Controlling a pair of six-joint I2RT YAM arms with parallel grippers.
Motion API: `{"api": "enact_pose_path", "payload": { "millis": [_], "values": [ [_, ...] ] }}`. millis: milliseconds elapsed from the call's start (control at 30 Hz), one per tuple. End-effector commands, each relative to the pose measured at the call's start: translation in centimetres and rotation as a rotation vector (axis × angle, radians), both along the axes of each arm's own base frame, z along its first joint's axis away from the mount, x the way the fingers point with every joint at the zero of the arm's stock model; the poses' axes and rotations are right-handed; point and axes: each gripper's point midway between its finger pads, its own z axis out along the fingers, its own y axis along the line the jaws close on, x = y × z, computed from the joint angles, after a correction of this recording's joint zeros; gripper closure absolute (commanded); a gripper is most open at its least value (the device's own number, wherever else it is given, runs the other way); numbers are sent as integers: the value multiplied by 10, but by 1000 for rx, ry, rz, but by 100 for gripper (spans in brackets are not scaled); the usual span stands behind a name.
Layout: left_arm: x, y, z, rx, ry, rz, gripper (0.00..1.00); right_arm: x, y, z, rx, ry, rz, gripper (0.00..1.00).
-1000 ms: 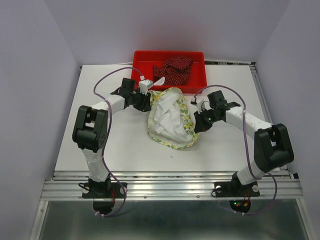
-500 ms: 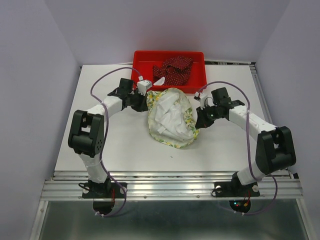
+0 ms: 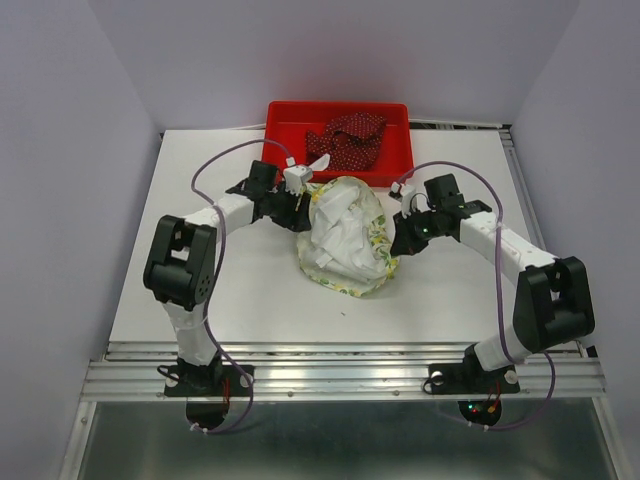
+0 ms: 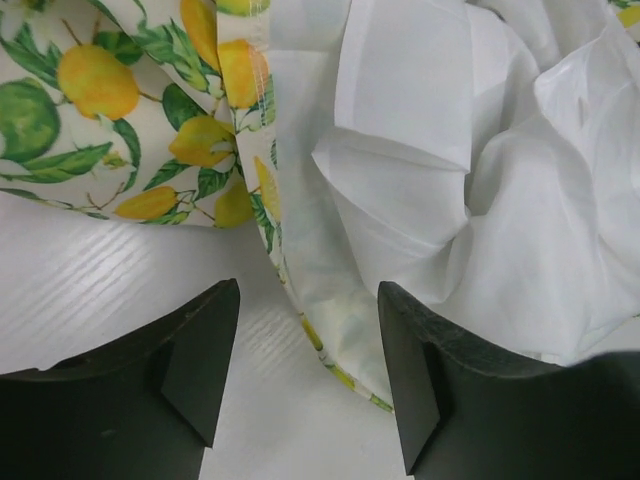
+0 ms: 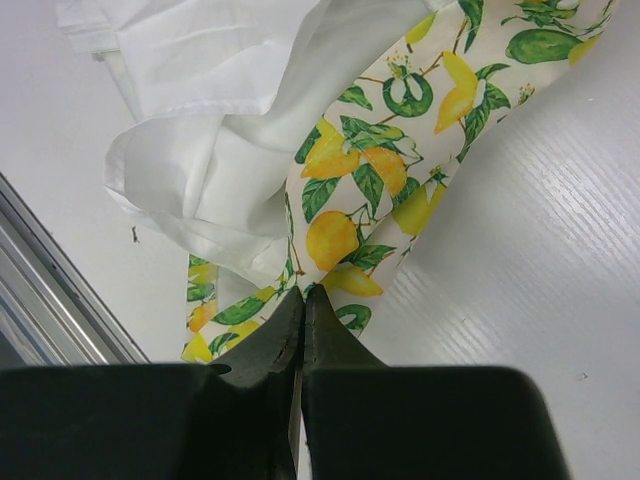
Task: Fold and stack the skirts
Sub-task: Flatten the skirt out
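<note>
Pale lilac walls (image 3: pixel 330 50) enclose a white bench (image 3: pixel 260 300) — a ribbed metal rail (image 3: pixel 340 375) lines the frame's bottom.

You have a white table (image 3: pixel 230 290) boxed in by pale lilac walls (image 3: pixel 70 120) on the left, right and far sides. A red tray (image 3: pixel 395 150) sits at the table's far edge, about mid-width, its long side running along the back wall. A tiny dark speck (image 3: pixel 343 318) lies on the tabletop toward the near edge. Along that edge you see a ribbed metal rail (image 3: pixel 340 370), with a duller grey sheet (image 3: pixel 340 440) below it. Up close, the tabletop shows fine parallel ridges.
</note>
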Motion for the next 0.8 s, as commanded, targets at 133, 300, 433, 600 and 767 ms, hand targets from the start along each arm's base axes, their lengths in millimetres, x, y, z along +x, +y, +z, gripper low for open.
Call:
{"api": "enact_pose_path", "payload": {
  "millis": [133, 300, 433, 600, 767],
  "values": [
    [16, 1, -20, 71, 24, 35, 67, 11, 4, 22, 34, -46, -21, 99],
    [3, 26, 33, 66, -75, 58, 100, 5, -11, 44, 28, -103, -40, 99],
    [-35, 44, 94, 54, -204, 49, 100, -11, -22, 61, 5, -173, -32, 99],
    [-103, 79, 154, 82, -396, 70, 100, -48, -30, 97, 15, -288, 19, 99],
    [-153, 107, 224, 57, -601, 148, 100, -77, -33, 165, 86, -411, -23, 99]
  ]
}}
